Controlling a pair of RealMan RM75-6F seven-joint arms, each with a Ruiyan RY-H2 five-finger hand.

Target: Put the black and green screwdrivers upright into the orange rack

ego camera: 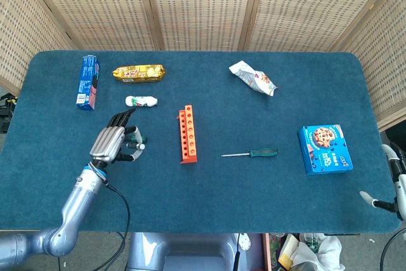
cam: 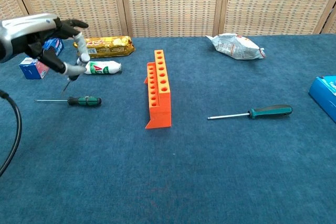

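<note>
The left hand [ego camera: 116, 142] [cam: 39, 34] hangs raised above the worktop [ego camera: 266, 207] near its left edge, fingers curled. A thin dark tip shows just below them in the chest view, the shaft of a screwdriver that the hand grasps. The right hand [ego camera: 398, 182] shows only in part, past the right edge in the head view, and it is released.

The black-and-green screwdriver [cam: 79, 100] lies flat on the cloth below the left hand, apart from it, between the left edge and the rack [ego camera: 187, 134] [cam: 159, 90]. Its handle points toward the rack and its shaft toward the left edge. In the head view the hand covers most of it.

The rack stands near the middle of the worktop, running front to back, with its holes facing up.

The green screwdriver [ego camera: 250, 153] [cam: 252, 113] lies flat to the right of the rack, well apart from it, shaft toward the rack and handle toward the right edge.

A blue box [ego camera: 88, 82] [cam: 37, 56] sits near the back left corner, with a gold packet [ego camera: 138, 72] [cam: 103, 46] beside it and a white bottle [ego camera: 141, 101] [cam: 101, 67] just in front of the packet. A crumpled bag [ego camera: 254, 79] [cam: 235, 45] lies toward the back right. A cookie box [ego camera: 324, 149] [cam: 324, 94] rests by the right edge
</note>
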